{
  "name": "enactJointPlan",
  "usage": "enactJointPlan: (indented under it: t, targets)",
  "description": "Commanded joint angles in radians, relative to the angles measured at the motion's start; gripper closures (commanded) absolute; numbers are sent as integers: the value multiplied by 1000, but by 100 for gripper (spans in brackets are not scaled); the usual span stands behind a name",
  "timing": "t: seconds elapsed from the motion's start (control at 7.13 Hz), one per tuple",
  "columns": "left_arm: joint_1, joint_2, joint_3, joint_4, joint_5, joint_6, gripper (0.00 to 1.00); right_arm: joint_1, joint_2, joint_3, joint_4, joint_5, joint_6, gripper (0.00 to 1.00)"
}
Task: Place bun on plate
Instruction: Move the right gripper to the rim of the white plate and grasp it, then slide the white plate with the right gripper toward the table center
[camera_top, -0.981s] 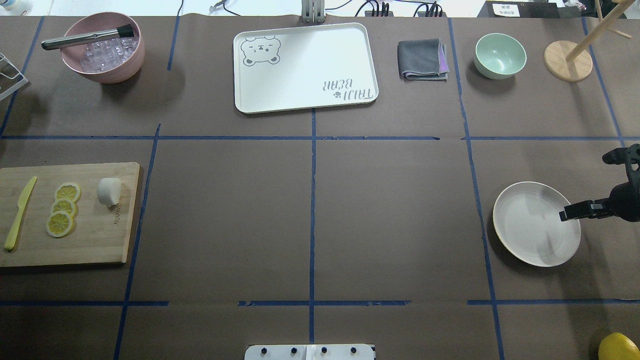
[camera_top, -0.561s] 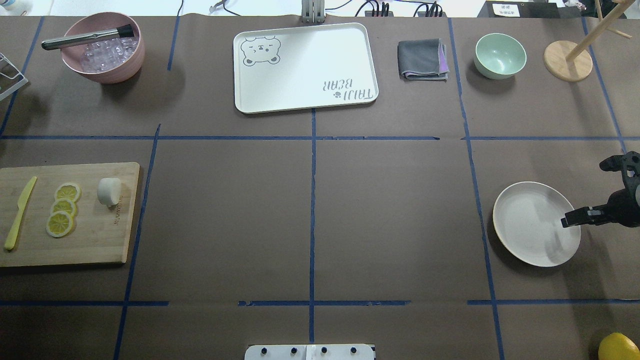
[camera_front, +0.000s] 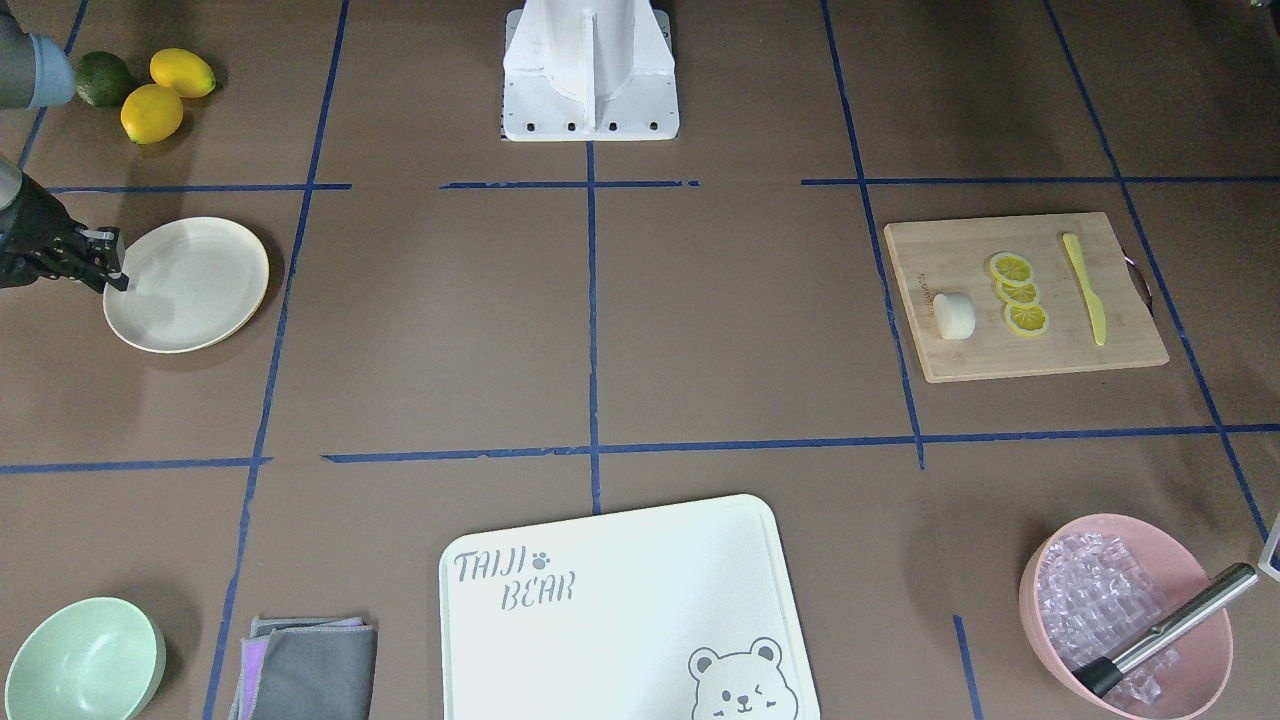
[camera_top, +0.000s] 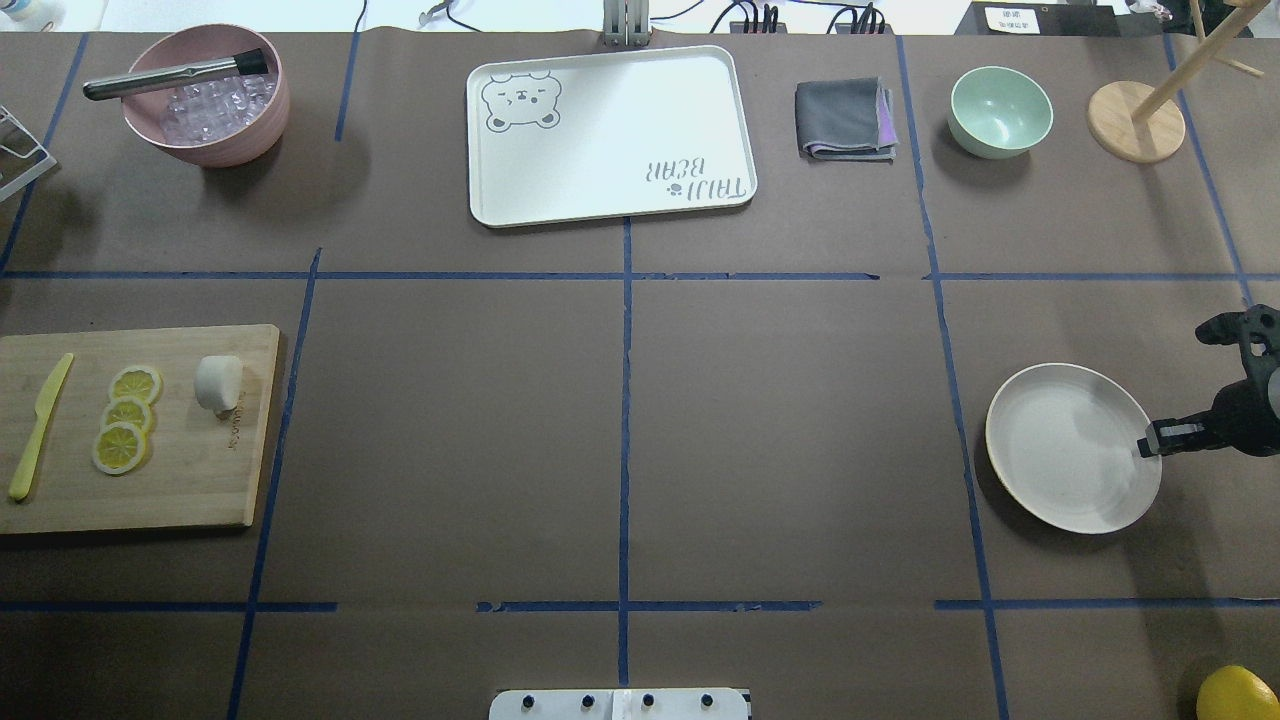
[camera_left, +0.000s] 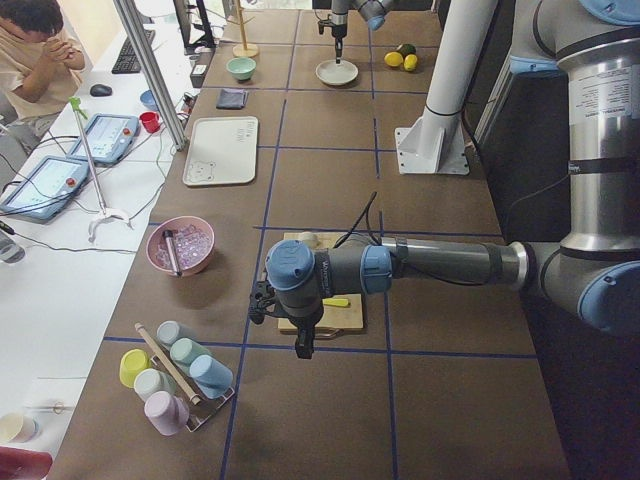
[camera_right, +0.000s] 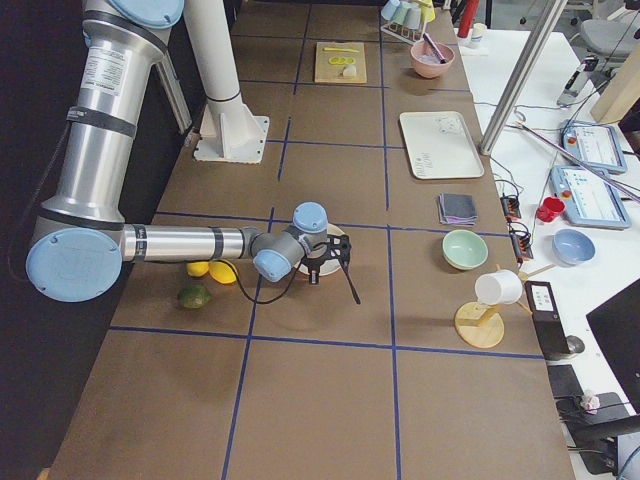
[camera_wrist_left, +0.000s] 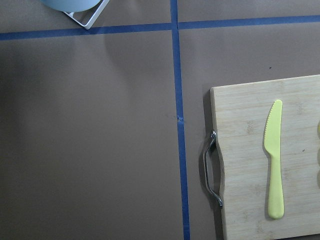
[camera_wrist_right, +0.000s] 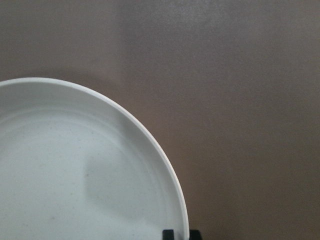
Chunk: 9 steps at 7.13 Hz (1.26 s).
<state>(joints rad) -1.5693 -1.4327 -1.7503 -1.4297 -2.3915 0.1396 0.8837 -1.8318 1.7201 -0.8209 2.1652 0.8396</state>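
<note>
- My right gripper (camera_top: 1152, 441): over the plate's outer rim, on the side away from the table's middle. Fingers look drawn narrow, the plate's rim between them.
- My left gripper (camera_left: 303, 345): pointing down, off the handle end of the board (camera_top: 190, 480). Seen from the side only, so I cannot tell how wide it stands. Its wrist view takes in the board's handle and the knife (camera_wrist_left: 273, 160), but no bun.
- Plate (camera_top: 1050, 440): flat on the table on my right, nothing on it.
- Bun (camera_top: 218, 383): on the board on my left, at the end toward the table's middle. It lies just beside the lemon slices (camera_top: 128, 415) without touching them, and well apart from the plate.
- Handling, as I judge it:
  - It looks light and soft, so a hard pinch would dent it.
  - The smooth, rounded skin may roll or slip under a loose hold.
- Hold, as I judge it:
  - Come from above, my left being the nearer.
  - Set the fingers across its shorter width, low on the flanks.
  - Close only until it seats.
  - Keep the slice-side finger off the slices.
- Task: bun not yet lifted, the whole carry across the table to come.
</note>
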Motion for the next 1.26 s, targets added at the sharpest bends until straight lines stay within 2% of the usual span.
enactJointPlan:
  t: [0.0, 0.14, 0.42, 0.56, 0.7, 0.84, 0.98, 1.12]
  targets:
    - [0, 0, 0, 0, 0, 0, 0, 0, 0, 4, 5, 4, -1, 100]
    - [0, -2, 0, 0, 2, 0, 0, 1, 2, 33, 5, 13, 1, 100]
    - [0, -5, 2, 0, 3, 2, 0, 5, 8, 140, 3, 112, 9, 100]
    - [0, -6, 3, 0, 3, 2, 0, 3, 53, 171, 2, 122, 66, 100]
    - [2, -6, 3, 0, 3, 2, 0, 0, 139, 170, -10, 124, 166, 100]
    - [0, -5, 5, 2, 5, 0, 0, -62, 243, 167, -14, 110, 296, 100]
    - [2, -5, 6, 2, 5, 0, 0, -131, 331, 164, -33, 66, 382, 100]
    - [2, -5, 9, 0, 5, 0, 0, -193, 442, 164, -134, -6, 422, 100]
